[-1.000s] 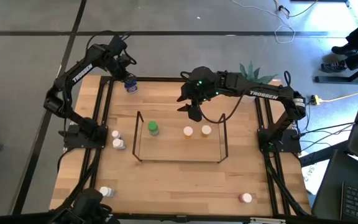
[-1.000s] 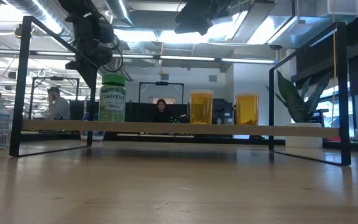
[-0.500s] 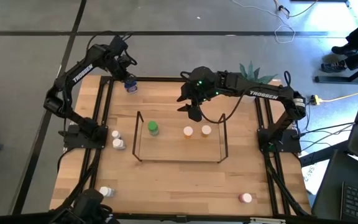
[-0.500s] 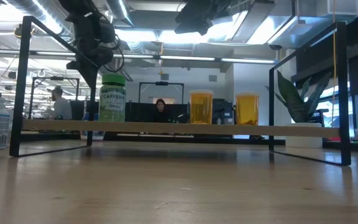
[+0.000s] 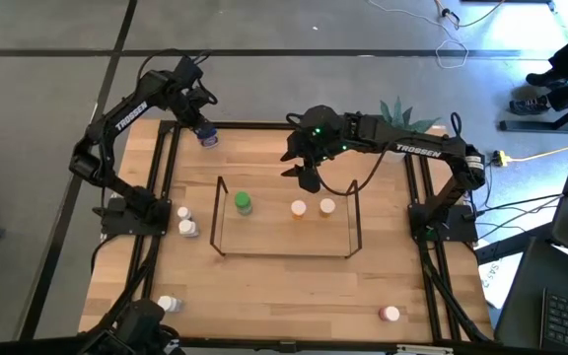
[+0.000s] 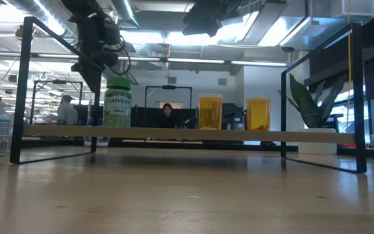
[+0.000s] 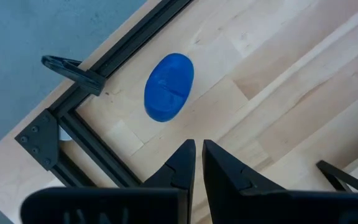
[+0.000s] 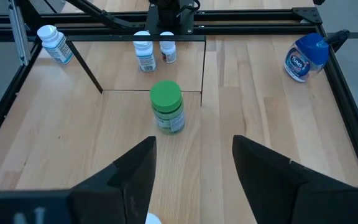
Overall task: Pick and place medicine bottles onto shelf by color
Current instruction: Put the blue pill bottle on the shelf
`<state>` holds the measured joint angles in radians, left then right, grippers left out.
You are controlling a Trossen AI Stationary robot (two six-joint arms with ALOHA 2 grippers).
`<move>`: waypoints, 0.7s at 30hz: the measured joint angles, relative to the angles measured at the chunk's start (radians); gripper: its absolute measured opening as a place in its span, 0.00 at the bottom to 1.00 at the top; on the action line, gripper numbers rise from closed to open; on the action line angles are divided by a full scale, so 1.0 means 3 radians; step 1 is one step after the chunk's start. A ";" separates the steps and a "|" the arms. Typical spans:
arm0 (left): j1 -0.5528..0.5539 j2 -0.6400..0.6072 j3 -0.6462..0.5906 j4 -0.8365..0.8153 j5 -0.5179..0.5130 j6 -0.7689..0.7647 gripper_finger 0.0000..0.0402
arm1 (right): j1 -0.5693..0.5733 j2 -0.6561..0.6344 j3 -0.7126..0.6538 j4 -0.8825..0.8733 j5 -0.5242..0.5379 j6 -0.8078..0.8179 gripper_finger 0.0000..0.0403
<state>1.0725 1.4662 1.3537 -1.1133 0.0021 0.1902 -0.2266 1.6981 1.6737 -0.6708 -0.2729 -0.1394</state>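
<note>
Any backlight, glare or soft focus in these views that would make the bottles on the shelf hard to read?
Low view: bright ceiling lights behind silhouette the arms, yet the green-capped bottle and two amber bottles on the shelf read clearly; near tabletop soft. High view: even light, faint shadows. Right wrist view: bottle label soft, own fingers blurred. Left wrist view: blue-capped bottle sharp, no glare.

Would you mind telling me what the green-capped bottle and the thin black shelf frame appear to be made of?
The green-capped bottle looks like glossy plastic, given its ridged cap and paper-like label. The thin black shelf frame appears to be matte dark metal rod, slim and straight-edged, over a light wood board.
</note>
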 joint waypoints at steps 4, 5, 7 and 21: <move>0.0000 0.0000 0.0000 0.0000 -0.0001 0.0001 0.06 | 0.0000 0.0000 0.0000 0.0000 0.0000 -0.0001 0.53; 0.0000 0.0000 0.0000 0.0000 -0.0001 0.0001 0.06 | 0.0000 0.0000 0.0000 0.0002 0.0000 -0.0003 0.53; 0.0000 0.0000 0.0000 0.0000 0.0000 0.0001 0.06 | 0.0001 0.0002 0.0000 0.0118 -0.0001 -0.0078 0.53; 0.0000 0.0000 0.0000 0.0001 0.0000 0.0010 0.06 | -0.0019 0.0038 0.0003 0.0306 0.1522 0.0540 0.53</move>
<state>1.0725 1.4662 1.3537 -1.1130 0.0021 0.1932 -0.2321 1.7096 1.6745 -0.5791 0.1835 0.0227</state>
